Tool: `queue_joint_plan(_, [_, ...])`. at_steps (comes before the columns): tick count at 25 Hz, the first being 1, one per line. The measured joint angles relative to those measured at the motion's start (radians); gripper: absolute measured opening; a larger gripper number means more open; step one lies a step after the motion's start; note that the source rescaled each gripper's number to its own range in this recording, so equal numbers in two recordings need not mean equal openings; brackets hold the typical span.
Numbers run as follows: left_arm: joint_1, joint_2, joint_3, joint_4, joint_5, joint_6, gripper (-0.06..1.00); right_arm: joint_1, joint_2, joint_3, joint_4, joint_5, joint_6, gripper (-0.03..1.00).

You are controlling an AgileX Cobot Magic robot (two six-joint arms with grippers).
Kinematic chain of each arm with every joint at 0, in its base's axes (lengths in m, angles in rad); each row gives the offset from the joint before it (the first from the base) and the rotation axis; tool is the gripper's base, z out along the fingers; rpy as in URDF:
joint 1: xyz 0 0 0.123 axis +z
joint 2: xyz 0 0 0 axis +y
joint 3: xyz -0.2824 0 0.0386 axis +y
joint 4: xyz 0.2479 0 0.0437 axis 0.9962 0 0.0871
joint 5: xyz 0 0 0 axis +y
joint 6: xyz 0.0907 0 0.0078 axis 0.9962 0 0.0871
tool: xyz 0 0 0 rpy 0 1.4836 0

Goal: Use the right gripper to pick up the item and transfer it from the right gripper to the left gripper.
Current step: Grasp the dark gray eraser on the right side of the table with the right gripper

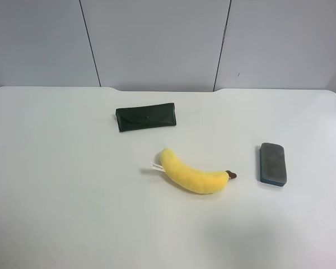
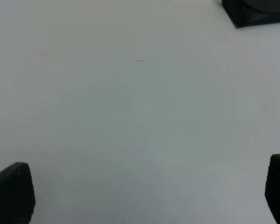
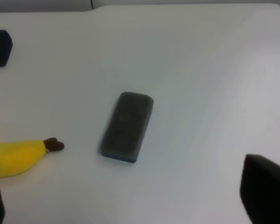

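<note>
Lying near the banana (image 1: pixel 193 175), the item (image 1: pixel 273 163) sits untouched, right tool (image 3: pixel 130 196) and left tool (image 2: pixel 144 189) wide.

Bare table (image 1: pixel 73 185) around eraser (image 1: pixel 273 163), banana (image 1: pixel 193 174) tip near one long side, case (image 1: pixel 145 117) well apart

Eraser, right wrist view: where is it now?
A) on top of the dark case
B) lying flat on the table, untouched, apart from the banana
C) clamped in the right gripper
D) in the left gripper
B: the eraser lies flat on the table, with a gap between it and the banana, and the right gripper is open and not touching it.
</note>
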Motion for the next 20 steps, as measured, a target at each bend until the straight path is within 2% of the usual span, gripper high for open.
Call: queue_joint_plan(20, [0.000,0.000,0.000,0.000,0.000,0.000,1.00,0.000,0.000,0.000,0.000,0.000,0.000,1.00])
